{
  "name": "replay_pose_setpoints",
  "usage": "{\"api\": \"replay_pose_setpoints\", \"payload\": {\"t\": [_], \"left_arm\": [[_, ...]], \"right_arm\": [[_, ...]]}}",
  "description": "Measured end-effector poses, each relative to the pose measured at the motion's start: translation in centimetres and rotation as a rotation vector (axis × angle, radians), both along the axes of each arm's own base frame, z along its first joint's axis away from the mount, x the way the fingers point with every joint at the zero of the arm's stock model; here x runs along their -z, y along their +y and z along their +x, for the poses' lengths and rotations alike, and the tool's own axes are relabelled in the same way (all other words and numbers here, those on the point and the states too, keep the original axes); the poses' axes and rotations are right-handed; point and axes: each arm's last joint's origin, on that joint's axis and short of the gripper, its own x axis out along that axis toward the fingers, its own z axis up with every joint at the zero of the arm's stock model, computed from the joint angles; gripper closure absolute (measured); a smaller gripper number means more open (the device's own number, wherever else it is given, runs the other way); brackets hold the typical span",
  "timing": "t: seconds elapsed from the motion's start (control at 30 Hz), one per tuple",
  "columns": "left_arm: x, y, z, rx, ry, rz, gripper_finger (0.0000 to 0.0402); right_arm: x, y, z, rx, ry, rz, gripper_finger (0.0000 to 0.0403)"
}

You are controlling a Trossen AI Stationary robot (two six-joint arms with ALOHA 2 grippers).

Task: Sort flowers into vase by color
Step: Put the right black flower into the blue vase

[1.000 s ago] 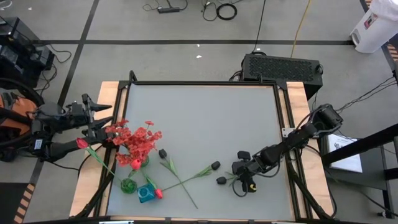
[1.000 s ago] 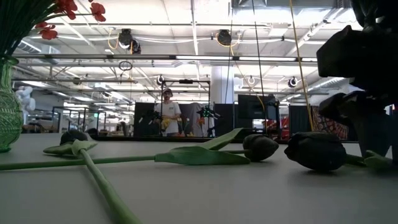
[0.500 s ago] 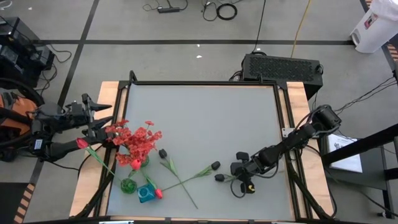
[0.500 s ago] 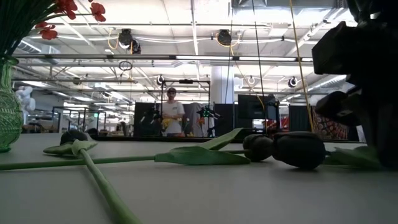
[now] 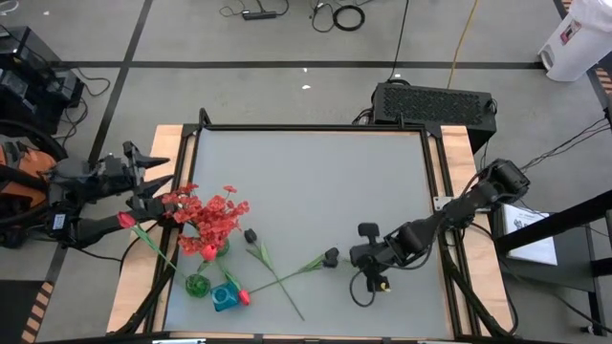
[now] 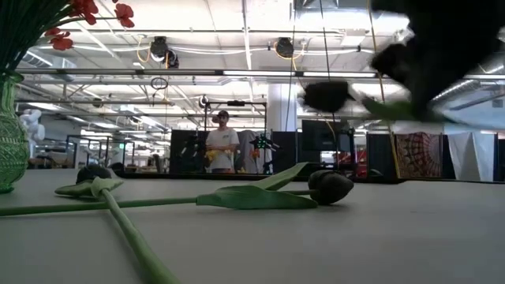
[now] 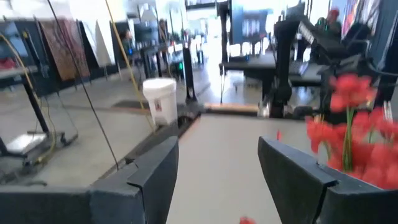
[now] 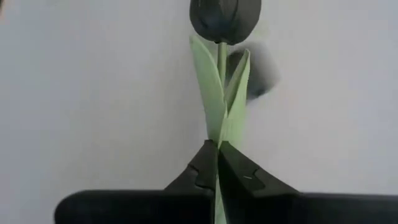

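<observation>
I have the right end effector (image 8: 217, 163) clamped on the thin green stem of a black tulip (image 8: 224, 20), lifted off the desk (image 5: 316, 191) near right. Light, floppy stem, bud-heavy; low grip lets it swing. Left end effector (image 7: 217, 180) open, far left by the red flowers (image 5: 206, 215).

place: a large robotics lab or industrial workshop hall
ceiling: exposed beams (image 6: 158, 75) with hanging strip lights
floor: grey concrete with loose cables (image 5: 339, 14)
background: a person (image 6: 222, 142) standing among dark equipment racks, probably other workstations
</observation>
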Motion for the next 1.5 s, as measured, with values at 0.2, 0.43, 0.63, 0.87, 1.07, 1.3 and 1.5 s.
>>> {"api": "replay_pose_setpoints", "payload": {"t": [0.2, 0.43, 0.63, 0.87, 1.07, 1.3, 1.5], "left_arm": [[-1.6, 0.0, -0.1, 0.003, -0.155, 0.053, 0.0173], [-2.6, 0.0, 0.3, 0.038, -0.281, 0.093, 0.0173], [-3.2, 0.7, 3.1, 0.140, -0.298, 0.059, 0.0173], [-4.4, 2.0, 8.1, 0.265, -0.265, 0.040, 0.0173], [-4.9, 3.2, 12.6, 0.383, -0.190, -0.011, 0.0173], [-4.9, 4.4, 17.1, 0.533, -0.138, -0.050, 0.0173], [-5.7, 4.8, 19.6, 0.738, -0.222, -0.103, 0.0173]], "right_arm": [[-5.8, -1.6, 1.2, 0.193, -0.290, -0.196, 0.0402], [-10.1, -3.6, 3.2, 0.321, -0.645, -0.347, 0.0402], [-13.0, -5.6, 5.0, 0.381, -0.897, -0.320, 0.0402], [-14.9, -7.0, 5.7, 0.374, -1.059, -0.320, 0.0402], [-15.1, -7.6, 6.2, 0.294, -1.115, -0.237, 0.0402], [-14.5, -7.8, 7.5, 0.238, -1.155, -0.215, 0.0402], [-14.3, -8.0, 8.1, 0.236, -1.198, -0.206, 0.0402]]}}
